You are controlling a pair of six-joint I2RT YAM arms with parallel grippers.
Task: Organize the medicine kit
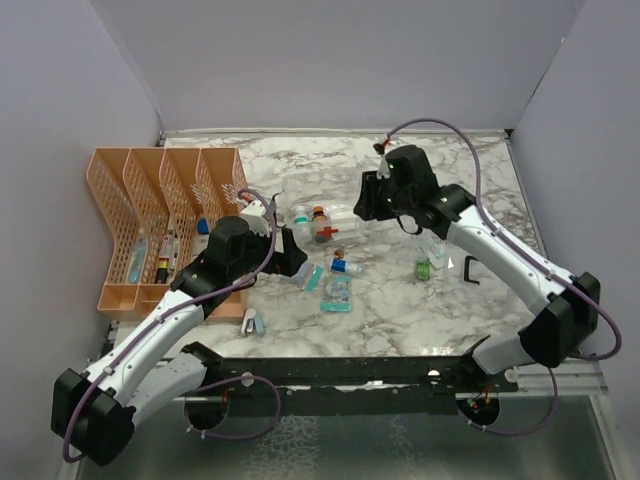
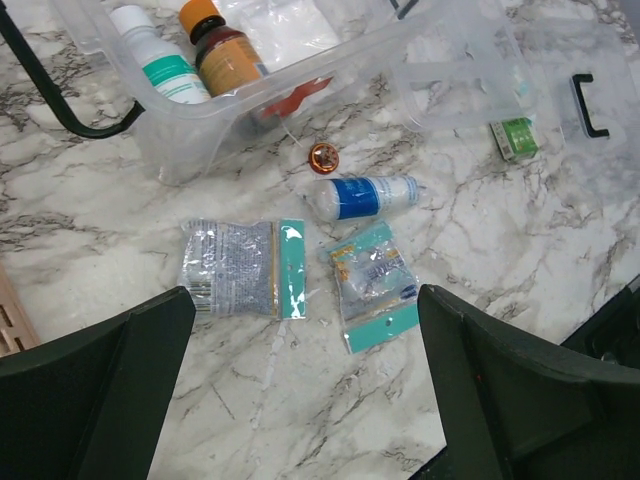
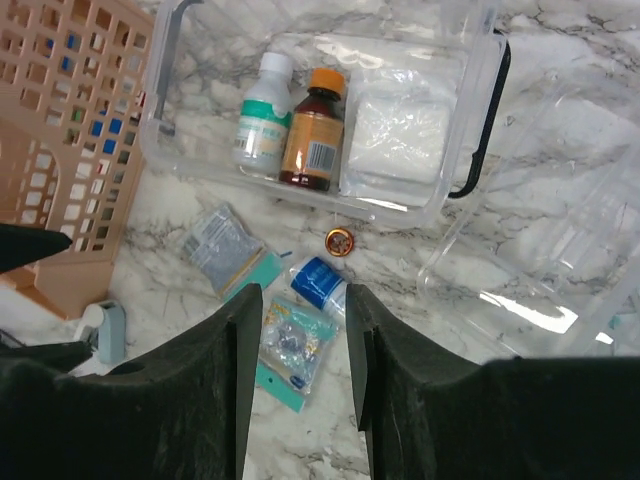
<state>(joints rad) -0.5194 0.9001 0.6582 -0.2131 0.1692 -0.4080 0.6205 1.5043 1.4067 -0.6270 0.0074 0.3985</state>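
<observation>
The medicine kit (image 3: 400, 210) stands uncovered on the counter (image 1: 400, 300), white bottle (image 3: 262, 115) and brown bottle (image 3: 312, 135) inside. A grey packet (image 2: 235, 268) and a clear packet (image 2: 375, 280) lie just before it. The left claw (image 2: 305, 293) hangs above them, spread wide, empty; the right claw (image 3: 303, 295), partly apart, holds nothing.

Medicine kit (image 2: 178, 150) partly beyond wrist views' frames
</observation>
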